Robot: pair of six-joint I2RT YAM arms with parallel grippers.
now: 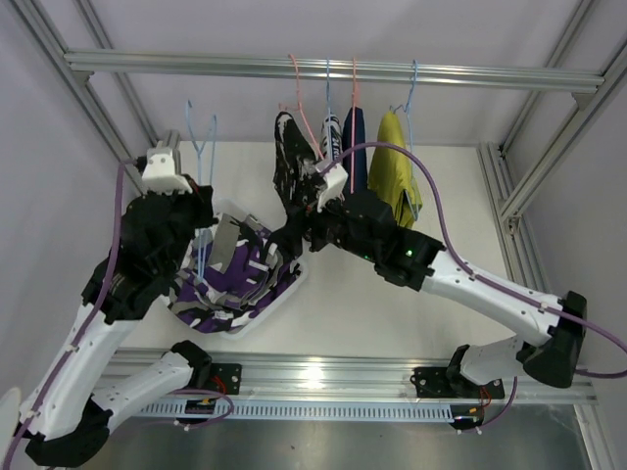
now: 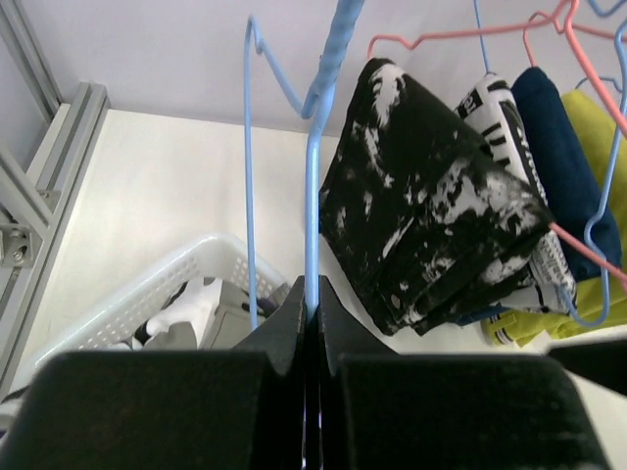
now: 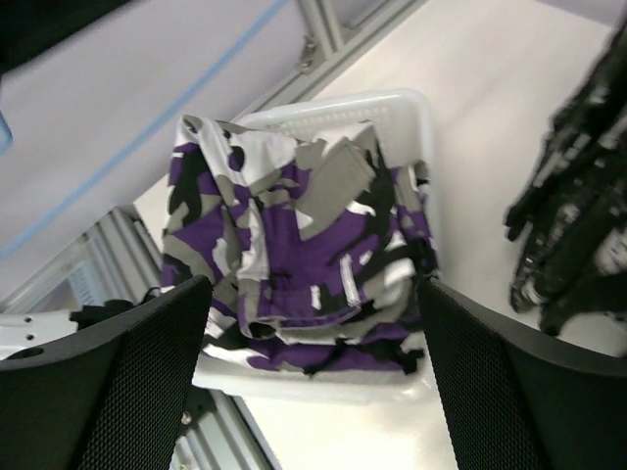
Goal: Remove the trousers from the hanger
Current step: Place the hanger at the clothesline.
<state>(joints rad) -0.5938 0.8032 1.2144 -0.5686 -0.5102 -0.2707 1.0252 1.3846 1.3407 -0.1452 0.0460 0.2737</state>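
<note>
The purple-white-black patterned trousers [image 1: 233, 286] [image 3: 304, 245] lie crumpled in a white basket [image 1: 294, 276] [image 3: 343, 103]. My right gripper [image 1: 286, 238] [image 3: 313, 362] hovers over them, open and holding nothing. My left gripper [image 1: 203, 223] [image 2: 312, 299] is shut on the wire of a bare blue hanger [image 1: 201, 147] [image 2: 312, 196] held upright over the basket. On the rail hang the black speckled trousers [image 1: 291, 162] [image 2: 421, 196], the white printed pair [image 1: 331, 137] [image 2: 505, 108], the navy pair [image 1: 355, 137] [image 2: 558, 147] and the yellow pair [image 1: 397, 176] [image 2: 598, 127].
The hanging pairs sit on pink and blue hangers under a metal rail [image 1: 333, 69] at the back. Aluminium frame posts [image 1: 539, 157] stand at both sides of the white table [image 1: 392, 313]. The basket's rim [image 2: 147, 294] lies just left of my left fingers.
</note>
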